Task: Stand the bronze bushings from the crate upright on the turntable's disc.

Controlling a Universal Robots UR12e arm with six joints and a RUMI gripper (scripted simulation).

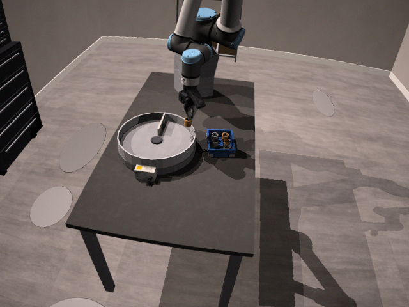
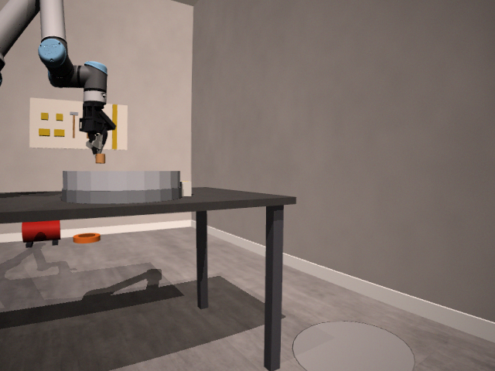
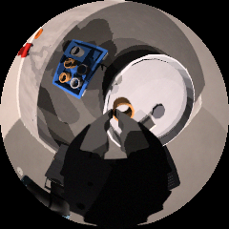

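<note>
My gripper (image 1: pixel 188 116) is shut on the wall of a bronze bushing (image 1: pixel 187 122) and holds it upright in the air, above the back right rim of the turntable (image 1: pixel 156 140). The bushing also shows in the side view (image 2: pixel 100 158), well above the turntable wall, and in the wrist view (image 3: pixel 123 107), open end up. The grey disc (image 1: pixel 154 139) has a dark hub (image 1: pixel 156 140) at its middle and an upright divider (image 1: pixel 162 124) behind it. The blue crate (image 1: pixel 220 142) to the right holds bronze bushings (image 1: pixel 225 135) and steel bushings (image 1: pixel 215 135).
A small box with a yellow label (image 1: pixel 144 169) sits at the turntable's front. The arm's grey pedestal (image 1: pixel 198 74) stands at the table's back edge. A black drawer cabinet (image 1: pixel 15 105) is at the far left on the floor.
</note>
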